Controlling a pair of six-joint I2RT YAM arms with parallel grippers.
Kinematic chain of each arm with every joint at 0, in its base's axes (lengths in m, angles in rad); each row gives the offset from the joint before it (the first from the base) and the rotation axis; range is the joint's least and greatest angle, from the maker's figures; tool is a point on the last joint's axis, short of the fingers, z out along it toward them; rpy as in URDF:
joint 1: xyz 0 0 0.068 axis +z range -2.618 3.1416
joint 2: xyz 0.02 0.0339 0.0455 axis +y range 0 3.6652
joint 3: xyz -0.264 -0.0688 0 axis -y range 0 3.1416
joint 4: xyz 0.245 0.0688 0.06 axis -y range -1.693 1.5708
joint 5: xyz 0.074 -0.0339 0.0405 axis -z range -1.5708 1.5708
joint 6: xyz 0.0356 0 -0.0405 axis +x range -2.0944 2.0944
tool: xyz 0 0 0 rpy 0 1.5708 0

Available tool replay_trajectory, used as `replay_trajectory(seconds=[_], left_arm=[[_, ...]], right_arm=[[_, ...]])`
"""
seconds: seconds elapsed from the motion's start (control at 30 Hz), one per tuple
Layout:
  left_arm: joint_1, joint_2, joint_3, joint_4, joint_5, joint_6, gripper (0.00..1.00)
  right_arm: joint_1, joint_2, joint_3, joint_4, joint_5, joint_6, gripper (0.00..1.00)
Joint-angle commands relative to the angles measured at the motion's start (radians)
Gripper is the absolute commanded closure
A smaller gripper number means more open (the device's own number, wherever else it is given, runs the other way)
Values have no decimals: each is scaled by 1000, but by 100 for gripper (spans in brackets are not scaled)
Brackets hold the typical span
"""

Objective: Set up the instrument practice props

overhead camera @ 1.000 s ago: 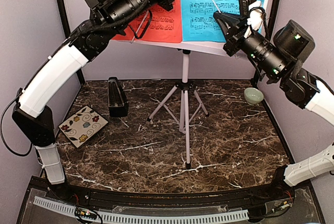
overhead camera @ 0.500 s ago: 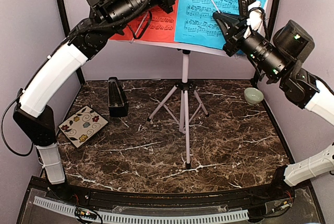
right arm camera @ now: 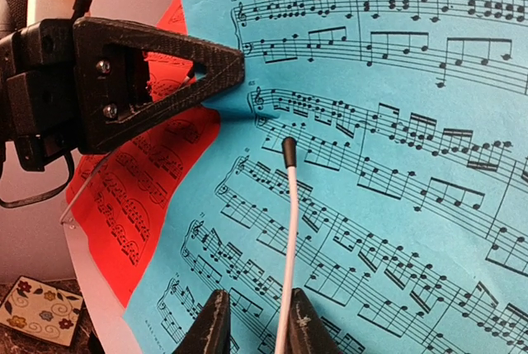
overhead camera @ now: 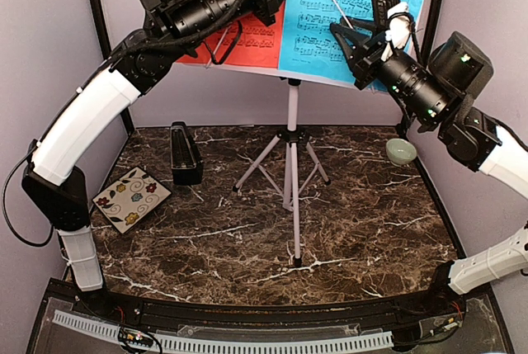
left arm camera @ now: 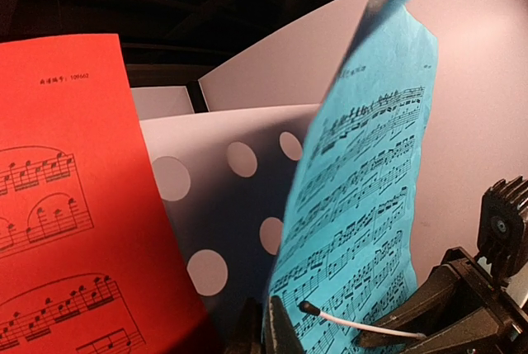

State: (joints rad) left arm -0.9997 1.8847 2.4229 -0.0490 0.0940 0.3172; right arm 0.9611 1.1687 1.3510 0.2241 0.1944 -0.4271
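The blue sheet (right arm camera: 396, 164) has swung in the last second. Its lower corner has slid toward the red sheet (left arm camera: 58, 205) and now laps over that sheet's edge, so the page hangs crooked on the stand (overhead camera: 293, 148).

The left gripper (left arm camera: 262, 333) is clamped on the blue sheet's near edge. The page peels up from those jaws, leaving the holed desk bare behind it.

The right gripper (right arm camera: 256, 325) has its jaws almost together with the stand's thin white wire (right arm camera: 290, 222) running out between them across the music. I cannot tell whether they actually pinch it.

I'd say the sheet isn't settled yet and needs squaring under that wire.

Far below both sets of jaws, on the table (overhead camera: 371, 230), the metronome (overhead camera: 185, 153) stands by the tripod legs. A tile (overhead camera: 131, 199) and a bowl (overhead camera: 401, 151) sit off to the sides. The main obstruction is the two arms crowding one page.
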Motion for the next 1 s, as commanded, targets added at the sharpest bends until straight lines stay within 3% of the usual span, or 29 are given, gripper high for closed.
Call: replay_trajectory(seconds=[0.0,0.23,0.97], left_arm=[[3,-10,25,14,3,8,95],[2,-27,13,17,-8,1,71],[-10,-166,-129,22,-23,-14,36]], right_arm=[[4,-3,5,47,-12,6,75],[5,-11,6,42,-7,7,65],[32,-46,58,33,6,4,21]])
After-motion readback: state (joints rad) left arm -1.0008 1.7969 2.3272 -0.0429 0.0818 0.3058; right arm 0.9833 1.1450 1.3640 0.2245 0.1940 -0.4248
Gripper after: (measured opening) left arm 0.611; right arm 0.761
